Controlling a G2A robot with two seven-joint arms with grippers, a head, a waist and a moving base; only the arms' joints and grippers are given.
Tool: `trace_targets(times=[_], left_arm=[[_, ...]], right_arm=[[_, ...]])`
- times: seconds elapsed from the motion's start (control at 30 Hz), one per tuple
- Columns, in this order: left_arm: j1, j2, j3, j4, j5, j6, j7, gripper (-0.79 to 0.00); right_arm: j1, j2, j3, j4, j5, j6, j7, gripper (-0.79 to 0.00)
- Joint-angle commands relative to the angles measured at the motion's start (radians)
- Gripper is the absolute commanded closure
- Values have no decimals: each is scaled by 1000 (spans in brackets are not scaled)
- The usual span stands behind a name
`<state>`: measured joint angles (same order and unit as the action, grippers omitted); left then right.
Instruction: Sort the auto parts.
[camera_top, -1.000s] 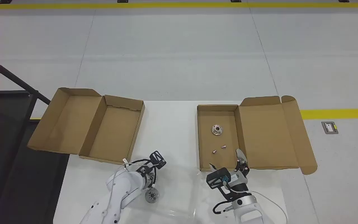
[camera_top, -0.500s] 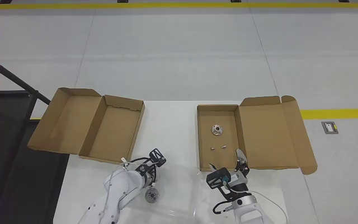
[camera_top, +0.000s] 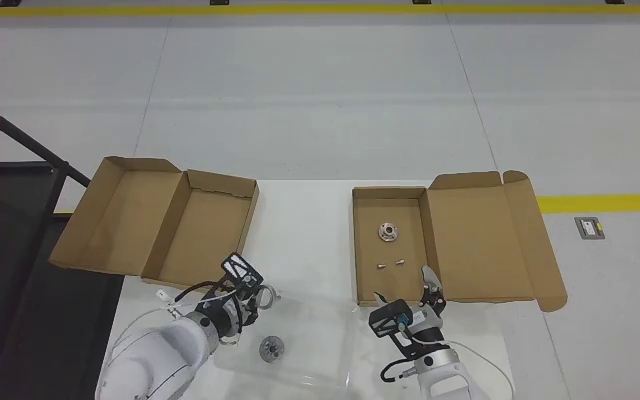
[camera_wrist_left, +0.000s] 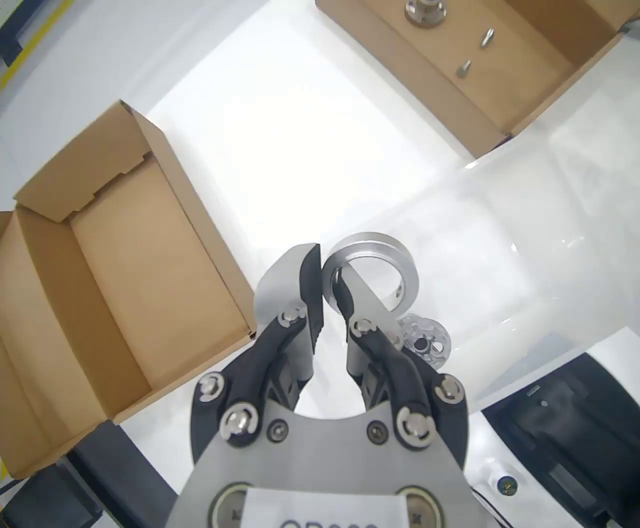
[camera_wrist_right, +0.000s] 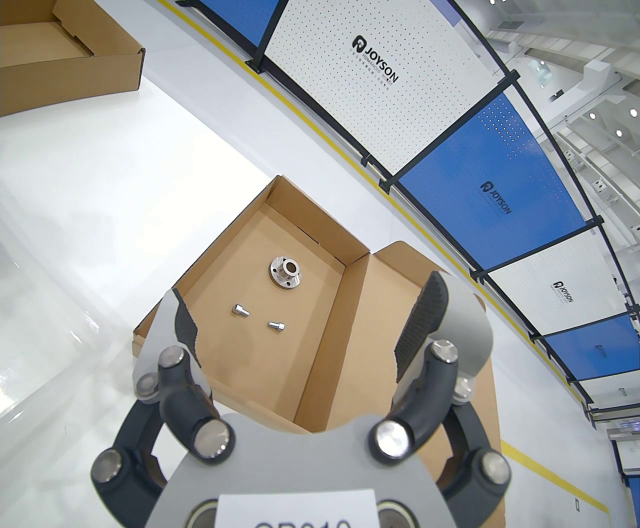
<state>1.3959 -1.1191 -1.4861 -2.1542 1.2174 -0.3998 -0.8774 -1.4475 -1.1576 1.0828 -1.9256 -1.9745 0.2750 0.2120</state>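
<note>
White table (camera_top: 300, 220) on a pale floor (camera_top: 320, 90), and we start at the near edge. The left gripper (camera_wrist_left: 327, 282) has the ring (camera_wrist_left: 402, 280): one finger sits inside the hole and the other outside, pinching the ring's wall between them. The ring hangs over a clear sheet (camera_wrist_left: 500, 225). A flanged disc (camera_wrist_left: 425, 342) lies flat below it, partly hidden behind a finger. Right by those fingers is the near corner of the left box (camera_wrist_left: 140, 280), flaps open. The ring is outside the box, just beside its wall.

Across the table, the right gripper (camera_wrist_right: 307, 292) hovers with its jaws spread wide, at the near wall of the right box (camera_wrist_right: 260, 360). Inside that box are a hub (camera_wrist_right: 285, 271) and, nearer the gripper, two bolts (camera_wrist_right: 240, 310), none of them touching. The boxes stand well apart, with a broad strip of white table running between them.
</note>
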Motion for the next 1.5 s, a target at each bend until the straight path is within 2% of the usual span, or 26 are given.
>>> trace_targets(times=[0.0,0.03,0.43,0.47,0.57,0.67,0.73,0.93,1.03,1.23,1.47], left_arm=[[52,5,-91,-45,-84,-22,36,0],[67,6,-122,-54,-107,-23,51,0],[74,7,-110,-47,-116,-35,55,0],[68,7,-109,-38,-101,-23,57,0],[-2,3,-102,35,-71,100,56,0],[-140,-1,-99,182,-49,233,26,0],[-242,-5,-79,314,-69,279,2,0],[-557,-18,13,763,-27,361,-17,0],[-686,-32,76,960,-36,359,-8,0],[-862,-74,226,1270,9,404,61,0],[-962,-123,329,1485,4,424,148,0]], right_arm=[[0,0,0,0,0,0,0,-785],[0,0,0,0,0,0,0,-785],[0,0,0,0,0,0,0,-785],[0,0,0,0,0,0,0,-785],[0,0,0,0,0,0,0,-785],[0,0,0,0,0,0,0,-785],[0,0,0,0,0,0,0,-785],[0,0,0,0,0,0,0,-785],[0,0,0,0,0,0,0,-785],[0,0,0,0,0,0,0,-785],[0,0,0,0,0,0,0,-785]])
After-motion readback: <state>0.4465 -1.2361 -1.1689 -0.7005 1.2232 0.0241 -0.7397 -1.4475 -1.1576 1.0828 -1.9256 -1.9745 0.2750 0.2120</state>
